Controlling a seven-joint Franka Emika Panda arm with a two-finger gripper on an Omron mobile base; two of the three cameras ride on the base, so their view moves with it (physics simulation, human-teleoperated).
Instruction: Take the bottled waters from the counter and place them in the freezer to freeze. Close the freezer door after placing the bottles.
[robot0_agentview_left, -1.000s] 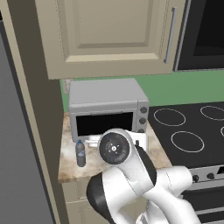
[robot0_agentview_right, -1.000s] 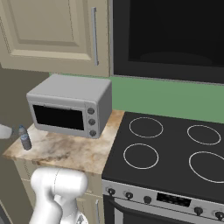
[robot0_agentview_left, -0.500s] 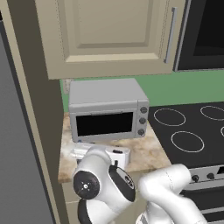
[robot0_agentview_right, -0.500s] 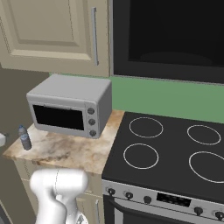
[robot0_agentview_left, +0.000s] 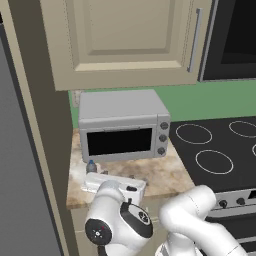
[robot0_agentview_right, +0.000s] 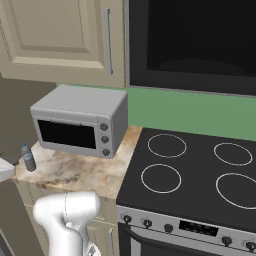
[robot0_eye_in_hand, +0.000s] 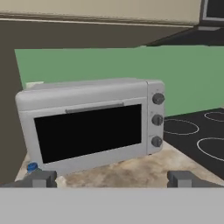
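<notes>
Grey bottle (robot0_eye_in_hand: 32, 167) beside left fingertip (robot0_eye_in_hand: 41, 178); hand (robot0_eye_in_hand: 111, 179) spread wide.

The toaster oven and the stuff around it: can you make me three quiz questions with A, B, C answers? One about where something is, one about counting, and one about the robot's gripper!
1. Where does the toaster oven stand?
A. On the stovetop
B. On the counter
C. Inside the wall cabinet

2. How many knobs are on the toaster oven's front?
A. One
B. Three
C. Five

3. How is the gripper?
A. Open, holding nothing
B. Shut on a bottle
C. Shut on the oven's handle

Answers:
1. B: it sits on the marbled counter, left of the black stovetop.
2. B: the hand view shows three round knobs in a column.
3. A: its fingertips stand wide apart with nothing between them.
</notes>
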